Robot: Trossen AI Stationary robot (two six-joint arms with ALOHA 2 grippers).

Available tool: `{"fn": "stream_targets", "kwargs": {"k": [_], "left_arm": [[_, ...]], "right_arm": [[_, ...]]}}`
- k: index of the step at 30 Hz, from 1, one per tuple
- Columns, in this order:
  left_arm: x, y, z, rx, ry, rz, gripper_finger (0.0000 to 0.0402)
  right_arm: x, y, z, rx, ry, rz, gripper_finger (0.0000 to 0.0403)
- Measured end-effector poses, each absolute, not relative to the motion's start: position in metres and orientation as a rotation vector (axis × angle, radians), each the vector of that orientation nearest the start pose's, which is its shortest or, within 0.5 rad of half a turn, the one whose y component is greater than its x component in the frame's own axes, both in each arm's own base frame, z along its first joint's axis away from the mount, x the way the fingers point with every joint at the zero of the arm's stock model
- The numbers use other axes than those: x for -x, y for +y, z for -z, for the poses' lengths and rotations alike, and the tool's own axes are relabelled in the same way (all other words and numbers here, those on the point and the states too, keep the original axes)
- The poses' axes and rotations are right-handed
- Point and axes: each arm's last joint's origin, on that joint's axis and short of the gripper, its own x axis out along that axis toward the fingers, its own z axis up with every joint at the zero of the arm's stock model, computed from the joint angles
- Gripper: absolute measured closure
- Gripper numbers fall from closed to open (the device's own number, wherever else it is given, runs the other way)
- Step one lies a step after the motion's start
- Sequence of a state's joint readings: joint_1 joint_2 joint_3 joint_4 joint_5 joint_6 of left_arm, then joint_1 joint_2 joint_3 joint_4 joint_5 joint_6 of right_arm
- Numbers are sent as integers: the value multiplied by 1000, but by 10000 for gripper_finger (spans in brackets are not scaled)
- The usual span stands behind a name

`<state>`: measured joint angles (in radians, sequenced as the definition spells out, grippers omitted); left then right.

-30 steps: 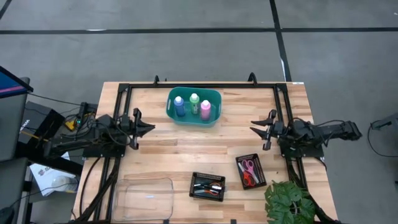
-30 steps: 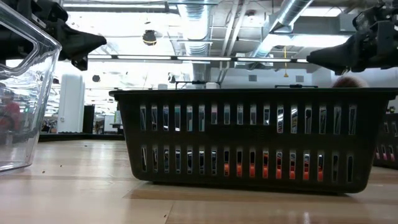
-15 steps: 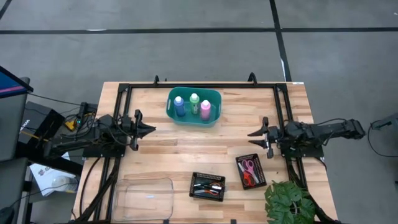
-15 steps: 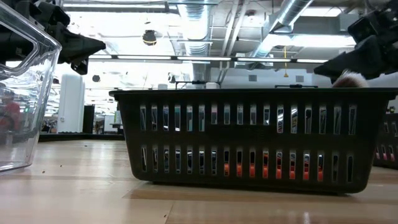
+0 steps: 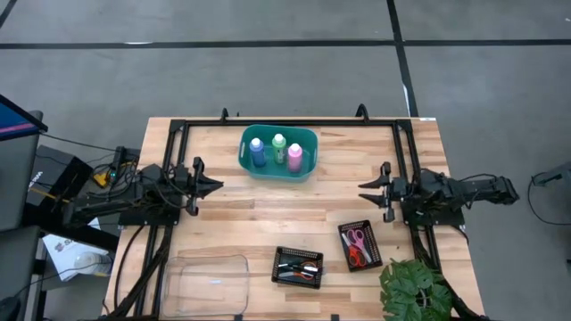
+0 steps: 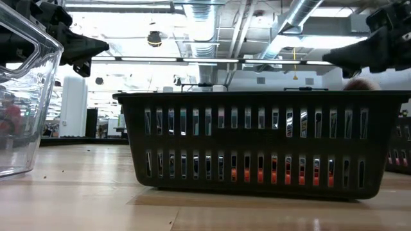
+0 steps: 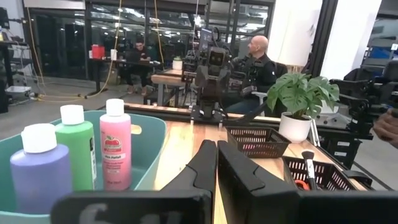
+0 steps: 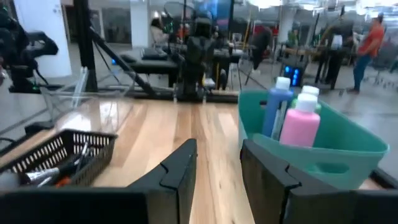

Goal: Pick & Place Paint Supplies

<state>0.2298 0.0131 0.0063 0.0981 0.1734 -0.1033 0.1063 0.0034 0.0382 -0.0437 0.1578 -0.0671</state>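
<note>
Three white-capped bottles, blue (image 5: 258,152), green (image 5: 278,144) and pink (image 5: 294,157), stand upright in the teal basket (image 5: 308,143) at the table's far middle. Red and pink scissors (image 5: 356,243) lie in one black mesh tray (image 5: 343,234). Thin dark brushes (image 5: 299,266) lie in the other tray (image 5: 282,256). My left gripper (image 5: 217,185) hovers shut, left of the basket, and points right. My right gripper (image 5: 362,185) hovers open, right of the basket, and points left. Its wrist view shows the blue bottle (image 8: 277,106) and the pink bottle (image 8: 300,121) ahead.
A clear plastic bin (image 5: 207,283) sits at the near left of the table. A potted plant (image 5: 415,290) stands at the near right corner. Bare wood lies between the two grippers, near of the basket. People sit at desks in the room beyond.
My right gripper swung toward the near side of the table, then partly back, at about the same height. The bottles, scissors and brushes have stayed where they were.
</note>
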Motion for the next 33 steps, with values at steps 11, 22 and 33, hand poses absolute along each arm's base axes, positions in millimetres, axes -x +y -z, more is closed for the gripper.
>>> {"fn": "stream_targets", "kwargs": {"k": [11,22,33], "left_arm": [[-96,17,-174,87,-91,-52,396],[-96,17,-174,92,-89,-52,396],[-96,17,-174,92,-91,-52,396]], "right_arm": [[-97,7,-172,85,-64,46,289],[-98,6,-169,81,-33,78,289],[-98,6,-169,81,-33,76,289]]}}
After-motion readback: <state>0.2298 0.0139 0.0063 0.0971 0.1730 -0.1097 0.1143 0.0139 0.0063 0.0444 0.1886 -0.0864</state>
